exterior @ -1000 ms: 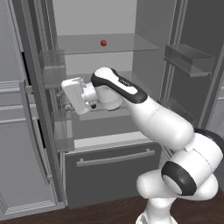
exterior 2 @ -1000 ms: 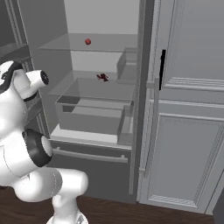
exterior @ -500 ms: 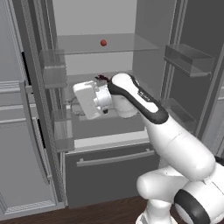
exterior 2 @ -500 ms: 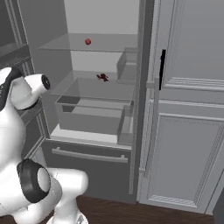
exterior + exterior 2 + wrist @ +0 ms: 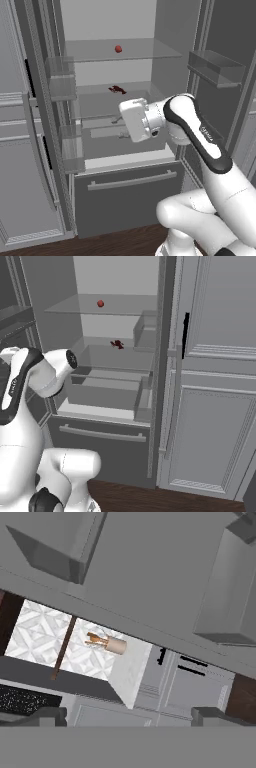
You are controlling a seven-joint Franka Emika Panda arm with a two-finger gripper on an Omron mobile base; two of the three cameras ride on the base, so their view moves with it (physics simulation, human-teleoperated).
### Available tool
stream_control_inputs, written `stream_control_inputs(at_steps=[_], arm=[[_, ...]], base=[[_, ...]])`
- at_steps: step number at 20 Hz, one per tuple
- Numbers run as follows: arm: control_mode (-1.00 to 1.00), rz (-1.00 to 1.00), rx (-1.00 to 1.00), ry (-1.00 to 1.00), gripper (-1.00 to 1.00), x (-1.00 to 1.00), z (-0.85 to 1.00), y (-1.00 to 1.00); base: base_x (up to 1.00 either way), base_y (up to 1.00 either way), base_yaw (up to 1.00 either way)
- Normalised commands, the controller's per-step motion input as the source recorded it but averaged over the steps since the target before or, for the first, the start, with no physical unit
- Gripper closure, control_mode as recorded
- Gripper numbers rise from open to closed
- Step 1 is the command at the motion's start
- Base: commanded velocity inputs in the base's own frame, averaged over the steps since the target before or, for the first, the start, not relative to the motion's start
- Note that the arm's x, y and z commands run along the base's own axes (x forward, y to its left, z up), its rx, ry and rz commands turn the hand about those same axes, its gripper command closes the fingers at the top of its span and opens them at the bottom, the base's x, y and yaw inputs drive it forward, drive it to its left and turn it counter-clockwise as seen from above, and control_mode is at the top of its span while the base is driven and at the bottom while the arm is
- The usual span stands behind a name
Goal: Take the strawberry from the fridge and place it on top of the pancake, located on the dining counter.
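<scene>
Left base view: the fridge is standing open, and the strawberry is sitting on the upper glass shelf, toward its left-centre. A small dark red item is lying on the shelf below. The arm's white hand is hanging in front of the clear drawer, well below the strawberry; from here I cannot tell how the gripper's jaws are standing.

Right base view: the strawberry is showing on the same upper shelf, apart from everything else, with the dark red item lower down and to the right. This side is also giving the light grey panelled cabinet beside the fridge, with its short black handle.

Hand view: the gripper is standing wide open, its 2 dark fingertips far apart with nothing between them. Beyond them a patterned white wall and a pale cylindrical holder are showing, tilted with the camera.

Since 1 second ago the hand has been swinging from the fridge's left side toward its middle, while the strawberry is staying put.
</scene>
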Motion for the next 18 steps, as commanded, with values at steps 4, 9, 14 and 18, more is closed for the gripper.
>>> stream_control_inputs(at_steps=[4, 9, 14, 18], arm=[[-1.0, 0.0, -0.24, -0.04, -1.0, -0.21, 0.0, -0.73], [-1.0, -0.03, -0.38, -0.09, -1.0, -0.35, 0.0, -0.5], [-1.0, -0.07, -0.41, -0.08, -1.0, -0.4, 0.0, -0.41], [-1.0, -0.1, -0.37, -0.04, -1.0, -0.45, -0.04, -0.51]], base=[[0.0, 0.0, 0.0], [0.0, 0.0, 0.0], [0.0, 0.0, 0.0], [0.0, 0.0, 0.0]])
